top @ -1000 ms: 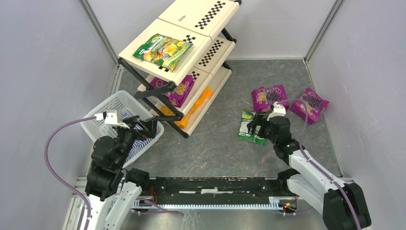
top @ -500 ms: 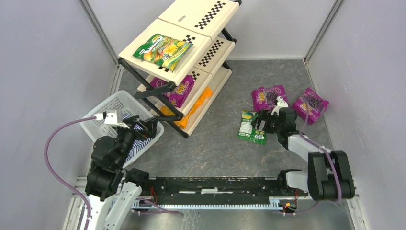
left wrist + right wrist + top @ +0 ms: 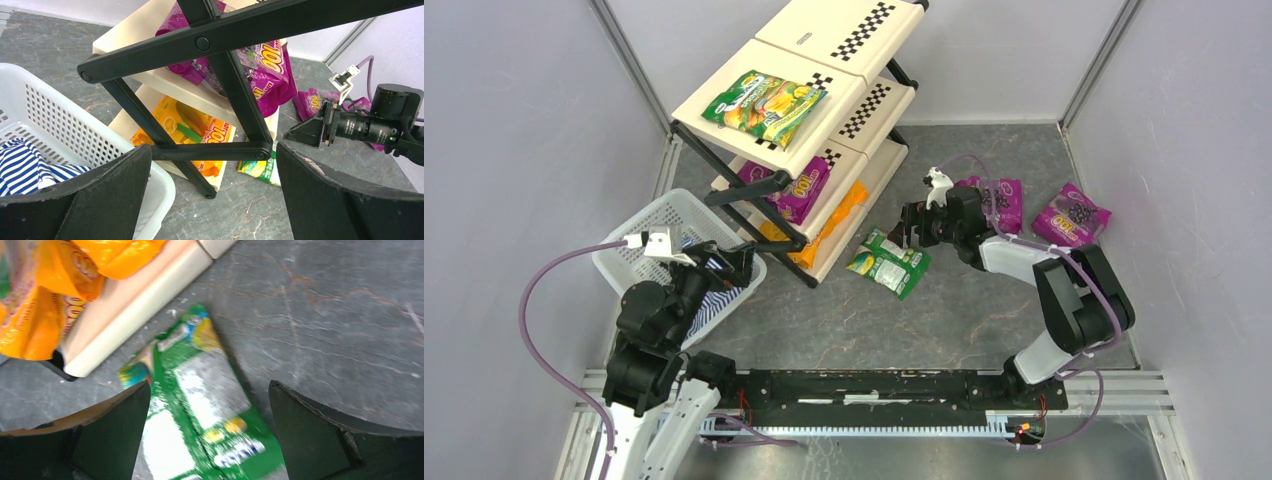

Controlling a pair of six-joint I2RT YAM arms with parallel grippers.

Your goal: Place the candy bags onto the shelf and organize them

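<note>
The shelf (image 3: 819,60) stands at the back left. It holds a green candy bag (image 3: 764,105) on the top tier, a purple one (image 3: 799,190) on the middle tier and an orange one (image 3: 829,228) on the bottom tier. Another green bag (image 3: 889,263) lies on the floor by the shelf's foot; it is blurred in the right wrist view (image 3: 200,390). My right gripper (image 3: 911,225) hovers over it, open, with the bag showing between the fingers (image 3: 209,384). Two purple bags (image 3: 1002,202) (image 3: 1072,218) lie on the floor at right. My left gripper (image 3: 213,147) is open and empty.
A white mesh basket (image 3: 649,222) with a blue-white striped cloth (image 3: 709,300) sits left of the shelf, under my left gripper (image 3: 729,262). The shelf's black frame (image 3: 235,90) crosses close in front of the left wrist camera. Grey walls enclose the floor.
My right arm swung left toward the shelf. The green bag on the floor moved left with it, from beside the purple bags to the shelf's foot. The left arm has not moved.
</note>
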